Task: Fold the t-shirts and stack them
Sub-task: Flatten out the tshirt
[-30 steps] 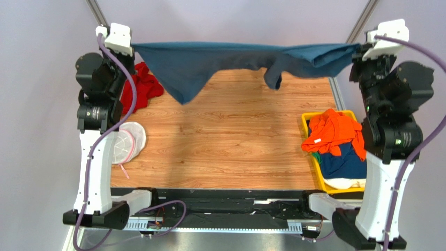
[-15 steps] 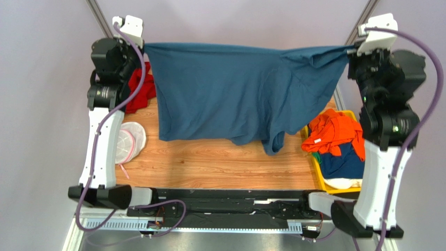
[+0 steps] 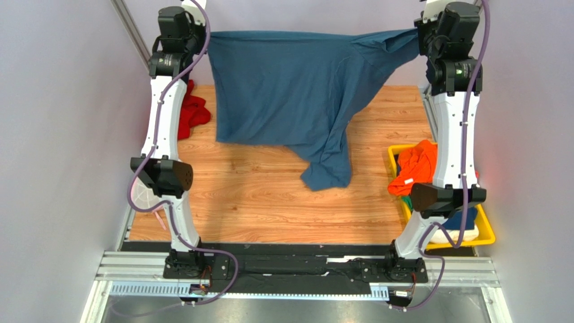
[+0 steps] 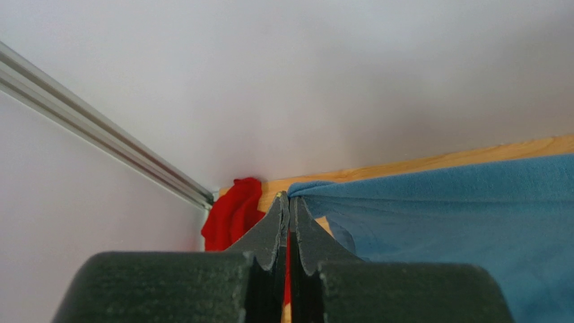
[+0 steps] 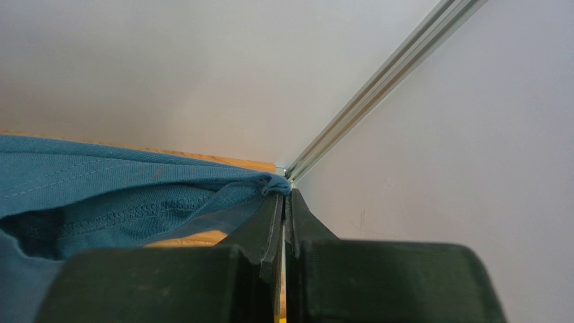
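Note:
A large teal-blue t-shirt (image 3: 296, 87) hangs stretched between my two grippers at the far edge of the table, its lower part swinging above the wood. My left gripper (image 3: 204, 35) is shut on its left top corner; in the left wrist view the gripper (image 4: 289, 199) pinches the blue cloth (image 4: 458, 215). My right gripper (image 3: 419, 32) is shut on the right top corner; in the right wrist view the gripper (image 5: 283, 195) pinches the bunched cloth (image 5: 101, 195). An orange t-shirt (image 3: 416, 168) lies on navy and cream ones in a yellow bin (image 3: 486, 232).
A red cloth (image 3: 191, 113) lies at the far left of the table, also in the left wrist view (image 4: 232, 215). A white mesh disc (image 3: 143, 196) sits behind the left arm. Walls and metal frame posts (image 3: 131, 30) close off the back.
Both arms have stretched out far and a little lower toward the back wall, carrying the blue t-shirt. The shirt is still spread and hanging, its hem now swinging above the table.

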